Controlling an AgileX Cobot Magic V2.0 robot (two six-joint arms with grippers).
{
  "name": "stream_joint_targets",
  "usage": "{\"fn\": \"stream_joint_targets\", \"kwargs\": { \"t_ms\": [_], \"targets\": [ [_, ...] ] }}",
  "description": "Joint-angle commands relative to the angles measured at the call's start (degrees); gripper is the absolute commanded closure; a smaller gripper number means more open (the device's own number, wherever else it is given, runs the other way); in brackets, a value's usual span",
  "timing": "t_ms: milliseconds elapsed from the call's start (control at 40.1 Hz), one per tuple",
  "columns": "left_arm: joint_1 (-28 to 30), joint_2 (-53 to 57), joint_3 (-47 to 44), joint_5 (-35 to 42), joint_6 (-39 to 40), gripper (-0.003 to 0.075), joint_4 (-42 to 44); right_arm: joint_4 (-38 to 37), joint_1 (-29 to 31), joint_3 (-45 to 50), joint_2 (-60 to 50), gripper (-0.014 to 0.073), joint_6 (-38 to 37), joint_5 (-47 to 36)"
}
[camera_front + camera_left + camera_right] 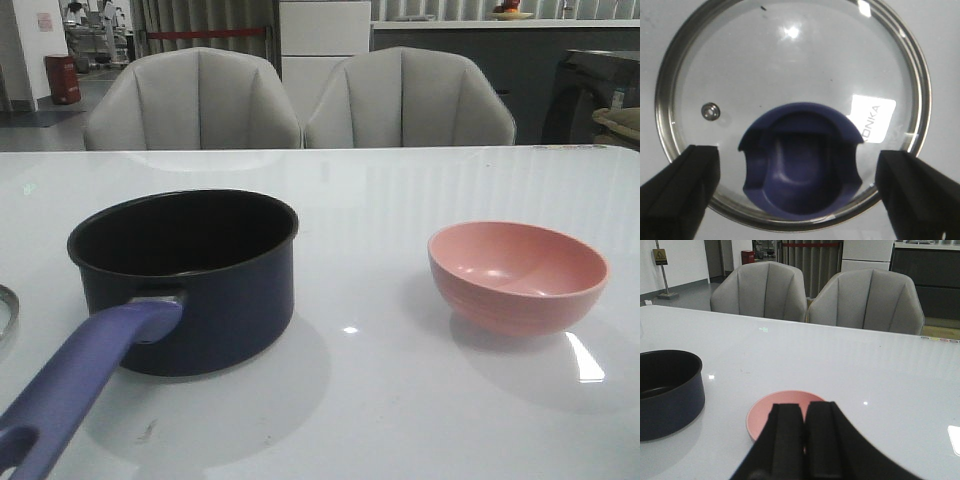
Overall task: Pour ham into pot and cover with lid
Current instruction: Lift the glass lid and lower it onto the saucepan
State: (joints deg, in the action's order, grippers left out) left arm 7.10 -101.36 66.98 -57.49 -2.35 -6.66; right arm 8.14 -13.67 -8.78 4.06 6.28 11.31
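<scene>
The dark navy pot (200,290) stands left of centre on the white table, its purple-blue handle (80,390) pointing at the near left corner; its inside looks black. The ham shows in no view. The clear glass lid (790,65) lies flat on the table, only its rim (5,318) showing at the front view's far left edge. My left gripper (799,175) hangs open above the lid, a finger on each side of the purple-blue knob (800,150), apart from it. My right gripper (804,412) is shut with nothing in it, on the near side of the pink bowl (765,412).
The pink bowl (517,275) sits right of centre and its visible inside looks bare. The pot (667,400) is to the bowl's left. Two grey chairs (195,100) (410,100) stand behind the table's far edge. Neither arm appears in the front view.
</scene>
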Motion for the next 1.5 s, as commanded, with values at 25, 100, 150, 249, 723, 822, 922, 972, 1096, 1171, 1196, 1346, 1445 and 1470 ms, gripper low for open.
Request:
{"fn": "stream_joint_targets", "kwargs": {
  "t_ms": [25, 100, 150, 249, 723, 822, 922, 972, 1096, 1171, 1196, 1346, 1445, 1470],
  "targets": [
    [0.1, 0.9, 2.3, 1.1, 0.0, 0.0061, 0.2, 0.1, -0.1, -1.4, 0.6, 0.0452, 0.5, -5.0],
    [0.1, -0.1, 2.8, 1.1, 0.0, 0.0061, 0.2, 0.1, -0.1, -1.4, 0.6, 0.0452, 0.5, -5.0],
    [0.1, -0.8, 3.4, 1.0, 0.0, 0.0061, 0.2, 0.1, -0.1, -1.4, 0.6, 0.0452, 0.5, -5.0],
    [0.1, -1.9, 4.2, 0.6, 0.0, 0.0062, 0.2, 0.1, -0.1, -1.4, 0.6, 0.0452, 0.5, -5.0],
    [0.1, -3.6, 4.6, -3.7, 0.0, 0.0396, 1.0, 0.1, -0.1, -1.4, 0.6, 0.0452, 0.5, -5.0],
    [0.1, -3.6, 4.7, -4.1, 0.0, 0.0464, 1.0, 0.1, -0.1, -1.4, 0.6, 0.0452, 0.5, -5.0],
    [0.1, -3.6, 4.7, -4.6, 0.0, 0.052, 1.0, 0.1, -0.1, -1.4, 0.6, 0.0452, 0.5, -5.0],
    [0.1, -3.6, 5.1, -5.2, 0.0, 0.0541, 1.0, 0.1, -0.1, -1.4, 0.6, 0.0452, 0.5, -5.0],
    [0.1, -3.0, 6.9, -6.7, -1.5, 0.0597, 1.0, 0.1, -0.1, -1.4, 0.6, 0.0452, 0.5, -5.0],
    [0.1, -1.8, 8.0, -7.0, -1.5, 0.0606, 1.0, 0.1, -0.1, -1.4, 0.6, 0.0452, 0.5, -5.0],
    [0.1, -1.3, 8.3, -7.0, -1.5, 0.0606, 1.0, 0.1, -0.1, -1.4, 0.6, 0.0452, 0.5, -5.0],
    [0.1, 0.9, 11.2, -9.6, -1.5, 0.0606, 1.0, 0.1, -0.1, -1.4, 0.6, 0.0452, 0.5, -5.0],
    [0.1, 1.7, 14.1, -12.2, -1.5, 0.0607, 1.0, 0.1, -0.1, -1.4, 0.6, 0.0452, 0.5, -5.0],
    [0.1, 1.9, 15.0, -12.9, -1.5, 0.0607, 0.8, 0.1, -0.1, -1.4, 0.6, 0.0452, 0.5, -5.0]
  ]
}}
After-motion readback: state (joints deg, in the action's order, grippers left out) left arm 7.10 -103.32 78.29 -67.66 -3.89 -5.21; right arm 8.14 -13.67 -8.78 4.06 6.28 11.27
